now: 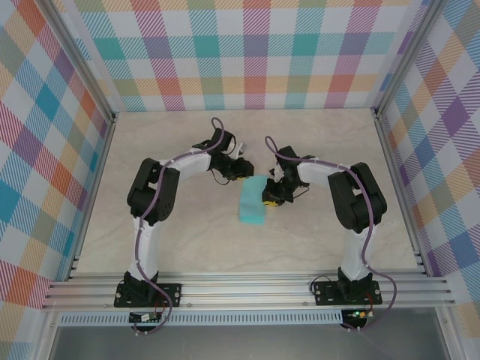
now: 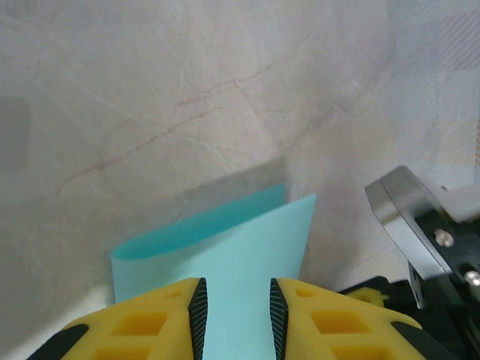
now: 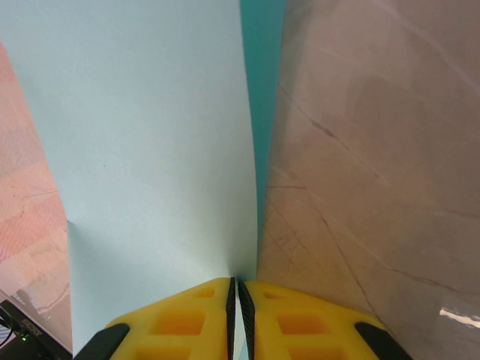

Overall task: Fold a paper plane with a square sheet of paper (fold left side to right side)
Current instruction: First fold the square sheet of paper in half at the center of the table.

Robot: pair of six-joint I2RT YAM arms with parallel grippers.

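the table is big and pale, with thin lines like stone. walls with bright checks stand around 3 sides of it.

2 arms reach in toward the middle of the table. the left arm bends in from the left and the right arm bends in from the right.

the square sheet of paper lies in the middle of the table, between the 2 arm tips. it is light turquoise. it is bent over on itself, so from above it looks like a narrow strip. in the left wrist view the paper has a top flap that curves up off the flap under it.

the left end effector has its yellow fingers apart, and the paper shows in the gap. the right end effector is a little open around the edge of the paper, at the paper's right side.
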